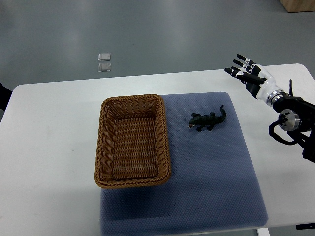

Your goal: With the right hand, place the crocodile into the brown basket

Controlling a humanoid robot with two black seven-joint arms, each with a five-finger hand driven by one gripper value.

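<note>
A small dark green toy crocodile (pixel 208 120) lies on the blue-grey mat (pixel 211 172), its head toward the basket. Left of it stands the brown wicker basket (pixel 165 142), rectangular and with nothing inside. My right hand (pixel 243 71) hovers above the table's far right part, up and to the right of the crocodile and well apart from it. Its fingers are spread and hold nothing. The right arm enters from the right edge. No left arm shows.
The white table (pixel 49 147) carries the mat and the basket. Beyond its far edge, a small clear object (pixel 104 62) lies on the grey floor. A dark shape (pixel 4 96) sits at the left edge.
</note>
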